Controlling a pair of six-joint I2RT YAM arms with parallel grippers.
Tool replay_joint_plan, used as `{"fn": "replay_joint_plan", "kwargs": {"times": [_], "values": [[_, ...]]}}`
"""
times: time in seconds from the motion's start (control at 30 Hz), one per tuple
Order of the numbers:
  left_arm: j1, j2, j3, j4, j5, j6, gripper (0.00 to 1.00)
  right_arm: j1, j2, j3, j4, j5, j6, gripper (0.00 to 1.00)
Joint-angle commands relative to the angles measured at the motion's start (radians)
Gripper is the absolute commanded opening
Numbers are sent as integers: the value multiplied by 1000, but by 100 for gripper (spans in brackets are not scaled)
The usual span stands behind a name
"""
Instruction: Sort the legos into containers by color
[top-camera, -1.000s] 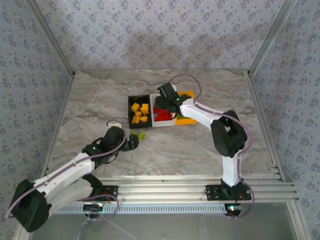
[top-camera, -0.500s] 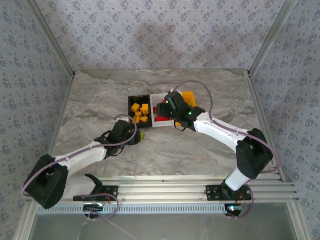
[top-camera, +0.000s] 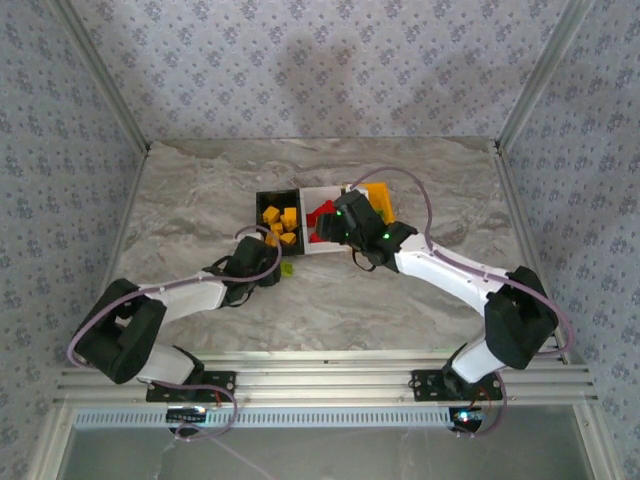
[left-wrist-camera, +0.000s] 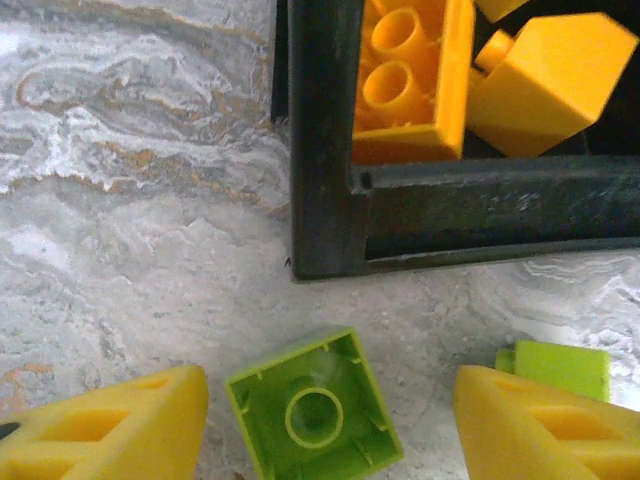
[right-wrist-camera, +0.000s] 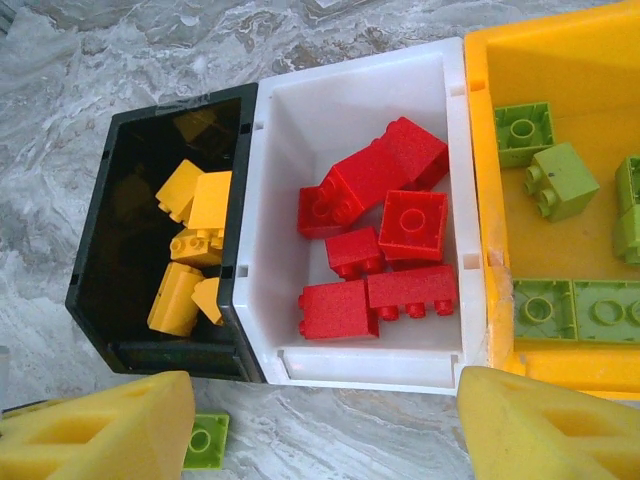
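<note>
A lime green lego (left-wrist-camera: 313, 420) lies upside down on the table just in front of the black container's corner (left-wrist-camera: 325, 200). My left gripper (left-wrist-camera: 322, 432) is open around it, its yellow fingers (left-wrist-camera: 100, 432) on both sides with gaps showing. A second green lego (left-wrist-camera: 555, 368) peeks out behind the right-hand finger. From above, the left gripper (top-camera: 274, 270) sits by the green lego (top-camera: 287, 268). My right gripper (right-wrist-camera: 325, 440) hangs open and empty at the white container's near wall (right-wrist-camera: 370, 365). Red legos (right-wrist-camera: 385, 240) fill the white one, yellow legos (right-wrist-camera: 190, 250) the black one (right-wrist-camera: 160, 355), and green legos (right-wrist-camera: 560, 180) the orange-yellow one (right-wrist-camera: 480, 150).
The three containers stand side by side mid-table: black (top-camera: 262, 200), white (top-camera: 318, 190), orange-yellow (top-camera: 378, 192). The right gripper (top-camera: 338, 228) hovers over their near side. Patterned walls and metal rails (top-camera: 330, 375) enclose the marble table (top-camera: 200, 190).
The left arm reached forward to the green lego and its jaws narrowed around it. The right gripper drew back from over the containers toward their near side.
</note>
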Motion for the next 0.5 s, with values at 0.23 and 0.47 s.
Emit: {"fn": "replay_joint_plan", "kwargs": {"times": [0.23, 0.47], "values": [[5, 44, 21, -22, -29, -6, 47, -2, -58, -53, 3, 50, 25, 72], [-17, -95, 11, -100, -10, -20, 33, -27, -127, -116, 2, 74, 62, 72]]}}
